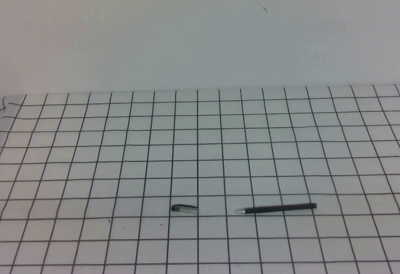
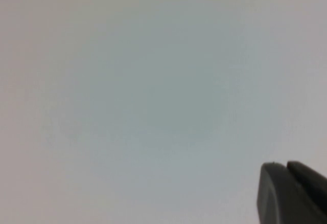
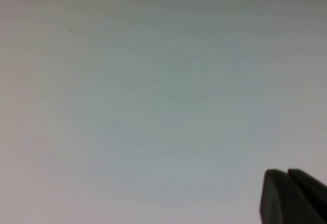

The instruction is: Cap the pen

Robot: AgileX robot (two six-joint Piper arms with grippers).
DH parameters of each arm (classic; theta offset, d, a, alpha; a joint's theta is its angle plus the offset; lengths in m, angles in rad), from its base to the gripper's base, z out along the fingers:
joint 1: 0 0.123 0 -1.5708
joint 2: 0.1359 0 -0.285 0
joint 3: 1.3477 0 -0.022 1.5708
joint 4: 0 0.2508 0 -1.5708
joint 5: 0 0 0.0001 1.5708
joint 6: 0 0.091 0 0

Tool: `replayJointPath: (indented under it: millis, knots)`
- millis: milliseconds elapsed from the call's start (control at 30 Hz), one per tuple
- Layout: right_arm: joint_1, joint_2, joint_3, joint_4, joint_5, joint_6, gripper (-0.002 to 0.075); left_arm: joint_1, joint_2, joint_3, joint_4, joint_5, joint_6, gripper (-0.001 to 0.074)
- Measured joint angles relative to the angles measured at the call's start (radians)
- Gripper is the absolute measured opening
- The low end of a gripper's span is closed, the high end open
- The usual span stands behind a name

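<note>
From the high view I've got the pen [image 1: 279, 209] lying flat near the front edge of the gridded counter [image 1: 187, 149], right of centre, silver tip pointing toward the left edge. The cap [image 1: 184, 208] sits on the same grid row, left of the tip and apart from it. Neither arm shows there. Left gripper [image 2: 292, 193] is only a dark sliver in its wrist view, facing blank pale surface (probably the wall); fingers look pressed together, nothing held. Right gripper [image 3: 294, 196], same: fingertips together, holding nothing, off the counter.
</note>
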Motion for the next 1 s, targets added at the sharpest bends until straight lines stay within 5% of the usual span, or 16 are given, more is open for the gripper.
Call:
replayJointPath:
  millis: [167,467,633,1000]
  knots:
    - [0.0,0.0,0.0,0.0,0.0,0.0,-0.0003,0.0,0.0,-0.13,0.13,0.343,-0.214,-0.0001]
    - [0.0,0.0,-0.006,0.057,0.152,-0.061,-0.0003,0.0,0.0,-0.14,0.159,0.348,-0.167,-0.0001]
    - [0.0,0.0,-0.088,0.057,0.468,-0.064,-0.0003,0.0,0.0,-0.142,0.159,0.402,-0.178,-0.0001]
    - [0.0,0.115,-0.399,0.057,1.238,-0.117,-0.0002,0.0,0.087,-0.357,0.128,0.866,-0.175,-0.0001]
